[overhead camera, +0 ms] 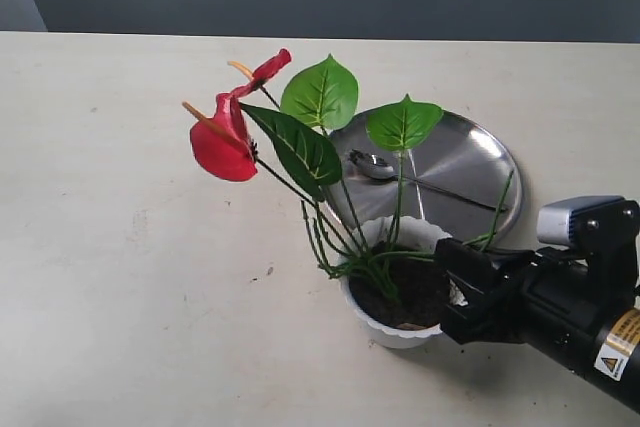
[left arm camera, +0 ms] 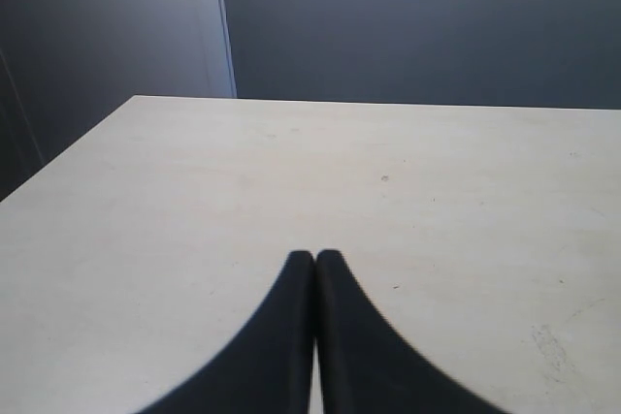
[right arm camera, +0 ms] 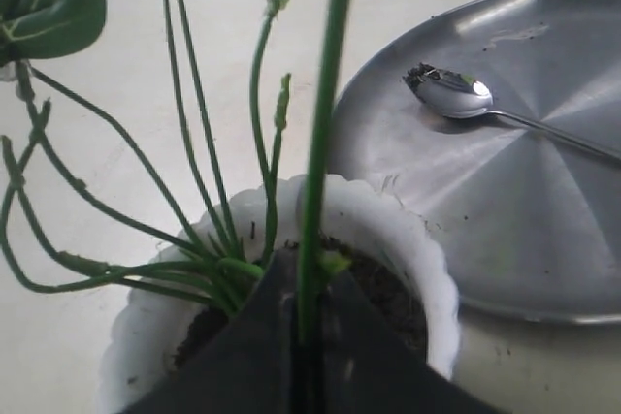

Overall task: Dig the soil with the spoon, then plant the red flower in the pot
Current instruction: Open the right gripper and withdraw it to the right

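The red flower (overhead camera: 222, 142) stands with its stem bundle in the soil (overhead camera: 415, 292) of the small white pot (overhead camera: 395, 335), leaning left with its green leaves spread above. My right gripper (overhead camera: 450, 262) is at the pot's right rim, shut on one thin green stem (right arm camera: 315, 172) just above the soil (right arm camera: 388, 293) and the scalloped pot (right arm camera: 432, 254). The spoon (overhead camera: 375, 165) lies on the steel plate behind the pot, its bowl (right arm camera: 451, 94) flecked with dirt. My left gripper (left arm camera: 315, 257) is shut on nothing over bare table, away from these things.
The round steel plate (overhead camera: 470, 162) lies just behind the pot, its near edge (right arm camera: 524, 312) almost touching the pot. Pale tabletop (overhead camera: 130, 247) stretches to the left and front. A dark wall (left arm camera: 408, 26) rises beyond the table's far edge.
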Tool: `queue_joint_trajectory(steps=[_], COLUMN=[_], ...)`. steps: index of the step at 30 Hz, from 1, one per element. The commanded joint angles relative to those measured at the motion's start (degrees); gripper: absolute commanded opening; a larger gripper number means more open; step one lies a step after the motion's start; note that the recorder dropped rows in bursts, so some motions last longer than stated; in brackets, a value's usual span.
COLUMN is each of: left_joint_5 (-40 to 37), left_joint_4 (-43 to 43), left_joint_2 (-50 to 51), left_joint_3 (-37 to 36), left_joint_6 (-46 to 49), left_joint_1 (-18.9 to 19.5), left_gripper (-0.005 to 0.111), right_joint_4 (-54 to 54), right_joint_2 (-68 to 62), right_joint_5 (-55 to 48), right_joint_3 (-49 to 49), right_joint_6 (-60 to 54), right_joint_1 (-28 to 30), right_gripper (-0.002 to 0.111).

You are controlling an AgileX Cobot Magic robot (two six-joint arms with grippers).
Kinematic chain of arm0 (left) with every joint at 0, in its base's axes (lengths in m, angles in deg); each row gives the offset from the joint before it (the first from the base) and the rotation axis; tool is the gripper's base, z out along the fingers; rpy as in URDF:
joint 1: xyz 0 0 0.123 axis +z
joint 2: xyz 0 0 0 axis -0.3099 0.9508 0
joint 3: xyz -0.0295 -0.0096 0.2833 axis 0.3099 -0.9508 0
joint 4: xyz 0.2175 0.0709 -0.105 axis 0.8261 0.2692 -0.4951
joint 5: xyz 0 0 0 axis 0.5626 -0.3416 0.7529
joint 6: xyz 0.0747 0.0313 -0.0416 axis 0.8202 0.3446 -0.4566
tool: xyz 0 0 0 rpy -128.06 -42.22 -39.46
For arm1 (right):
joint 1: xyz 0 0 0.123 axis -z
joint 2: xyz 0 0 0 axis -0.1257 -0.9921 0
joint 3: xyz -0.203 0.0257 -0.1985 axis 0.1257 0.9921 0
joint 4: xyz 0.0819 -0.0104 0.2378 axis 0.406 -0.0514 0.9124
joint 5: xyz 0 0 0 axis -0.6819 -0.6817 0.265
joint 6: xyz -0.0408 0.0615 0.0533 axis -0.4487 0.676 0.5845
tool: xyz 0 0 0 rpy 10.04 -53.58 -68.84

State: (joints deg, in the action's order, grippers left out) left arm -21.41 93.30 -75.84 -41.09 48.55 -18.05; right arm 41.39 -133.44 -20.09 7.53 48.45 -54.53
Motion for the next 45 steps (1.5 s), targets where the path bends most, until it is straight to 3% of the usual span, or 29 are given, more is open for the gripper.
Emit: queue_joint_trajectory(steps=[1, 3, 5, 10, 17, 26, 33, 36, 38, 42, 45], left_joint_5=[0.2, 0.2, 0.2, 0.2, 0.2, 0.2, 0.2, 0.2, 0.2, 0.2, 0.2], left_joint_4=[0.0, 0.0, 0.0, 0.0, 0.0, 0.0, 0.0, 0.0, 0.0, 0.0, 0.0], left_joint_2=[-0.1, -0.1, -0.1, -0.1, -0.1, -0.1, -0.1, -0.1, -0.1, -0.1, -0.1], left_joint_3=[-0.2, -0.2, -0.2, -0.2, -0.2, -0.2, -0.2, -0.2, -0.2, -0.2, -0.2], left_joint_6=[-0.1, -0.1, -0.1, -0.1, -0.1, -0.1, -0.1, -0.1, -0.1, -0.1, -0.1], left_joint_1=[0.1, 0.1, 0.1, 0.1, 0.1, 0.1, 0.1, 0.1, 0.1, 0.1, 0.1], left_gripper=[0.000, 0.000, 0.000, 0.000, 0.000, 0.000, 0.000, 0.000, 0.000, 0.000, 0.000], right_joint_4=[-4.0, -4.0, -3.9, -1.5, -2.6, -2.7, -4.1, 0.4, 4.6, 11.9, 13.8], right_joint_2=[-1.4, -1.4, -1.4, -1.4, -1.4, -1.4, -0.2, 2.2, 4.1, 8.7, 15.9], right_joint_5=[-10.9, -9.8, -9.1, -8.0, 3.9, 4.6, 14.3, 15.1, 14.0, 6.4, -22.2], right_joint_3=[1.4, 1.4, 1.4, 1.4, 1.4, 1.4, 1.4, 1.4, 1.4, 1.4, -4.6], right_joint_6=[-0.9, -0.9, -0.8, -0.7, -0.7, -0.7, -0.6, -1.7, -4.3, -11.9, -22.1], right_joint_1=[-0.2, -0.2, -0.2, -0.2, -0.2, -0.2, -0.2, -0.2, -0.2, -0.2, -0.2], right_gripper=[0.016, 0.027, 0.032, 0.027, 0.027, 0.027, 0.027, 0.020, 0.003, -0.001, -0.001])
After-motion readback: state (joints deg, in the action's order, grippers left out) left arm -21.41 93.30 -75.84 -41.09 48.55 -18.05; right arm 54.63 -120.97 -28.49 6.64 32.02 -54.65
